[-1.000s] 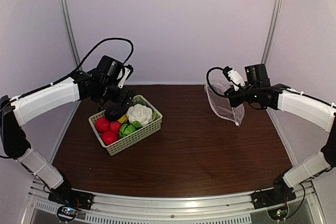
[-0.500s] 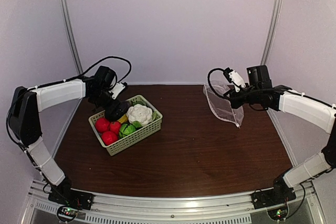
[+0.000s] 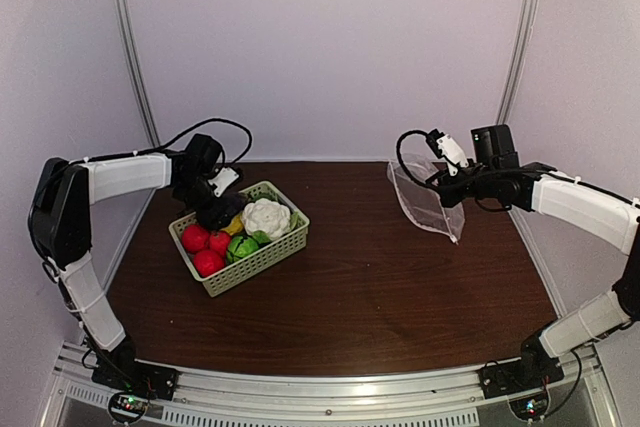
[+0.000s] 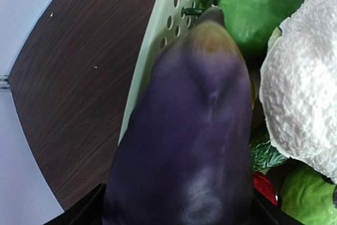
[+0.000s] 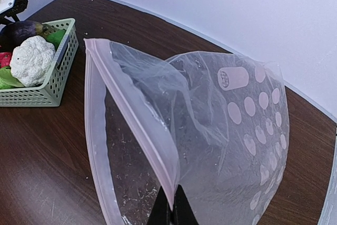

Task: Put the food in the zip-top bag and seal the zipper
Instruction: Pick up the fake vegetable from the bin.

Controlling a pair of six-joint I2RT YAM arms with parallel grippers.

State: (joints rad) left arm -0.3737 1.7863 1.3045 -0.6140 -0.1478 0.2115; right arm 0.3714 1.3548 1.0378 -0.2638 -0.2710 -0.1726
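The food lies in a pale green lattice basket [image 3: 255, 267]: red round fruits [image 3: 196, 238], a white cauliflower [image 3: 266, 217], green leafy pieces [image 3: 241, 246] and a yellow piece. My left gripper [image 3: 218, 209] is at the basket's back left corner, closing around a dark purple piece [image 4: 195, 130] that fills the left wrist view between the jaws [image 4: 176, 215]. My right gripper [image 3: 447, 187] holds the dotted zip-top bag [image 3: 425, 202] up at the right, shut [image 5: 172, 209] on one lip of its mouth. The zipper [image 5: 131, 114] strip is parted and the bag [image 5: 231, 146] hangs open and empty.
The basket also shows far left in the right wrist view [image 5: 50, 90]. Brown tabletop [image 3: 380, 297] lies between basket and bag. White enclosure walls and metal posts stand close behind and beside both arms. Cables loop above each wrist.
My left arm has folded back and lowered, bringing its wrist down to the basket's back left corner; the dark purple piece stays at the basket. The right arm and bag have barely moved.
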